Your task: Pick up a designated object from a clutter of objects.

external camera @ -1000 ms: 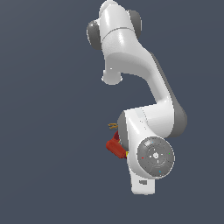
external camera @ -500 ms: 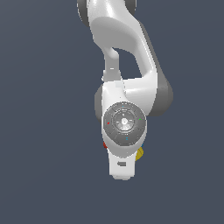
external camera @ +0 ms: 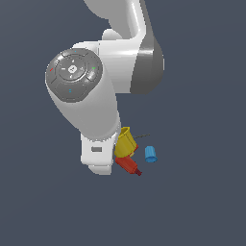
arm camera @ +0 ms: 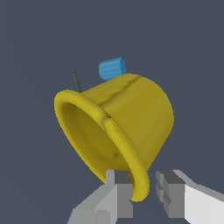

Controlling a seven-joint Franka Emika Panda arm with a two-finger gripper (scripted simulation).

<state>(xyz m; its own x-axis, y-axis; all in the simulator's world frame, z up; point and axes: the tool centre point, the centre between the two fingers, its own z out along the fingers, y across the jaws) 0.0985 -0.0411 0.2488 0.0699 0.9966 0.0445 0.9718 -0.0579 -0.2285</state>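
Note:
The yellow cup (arm camera: 131, 118) is tilted, with its wide rim between my gripper's (arm camera: 144, 192) two fingers, which are closed to a narrow gap on the rim. In the exterior view the yellow cup (external camera: 125, 142) sits tilted against the right side of my white hand (external camera: 98, 154), just above the red drill-shaped tool (external camera: 128, 165). The fingertips are hidden there. The small blue cup (external camera: 151, 153) lies to the exterior view's right of the yellow cup and also shows past it in the wrist view (arm camera: 112, 68). A thin dark scissors blade (external camera: 142, 137) pokes out beside the yellow cup; the handles are hidden.
The arm's large white wrist link and grey disc (external camera: 73, 72) fill the upper middle of the exterior view and hide part of the clutter. The thin blade also shows in the wrist view (arm camera: 77, 82). The ground is plain dark grey.
The arm has swung, and its grey disc now sits higher and further to the exterior view's left. The yellow cup, blue cup and red tool now show to the right of the hand.

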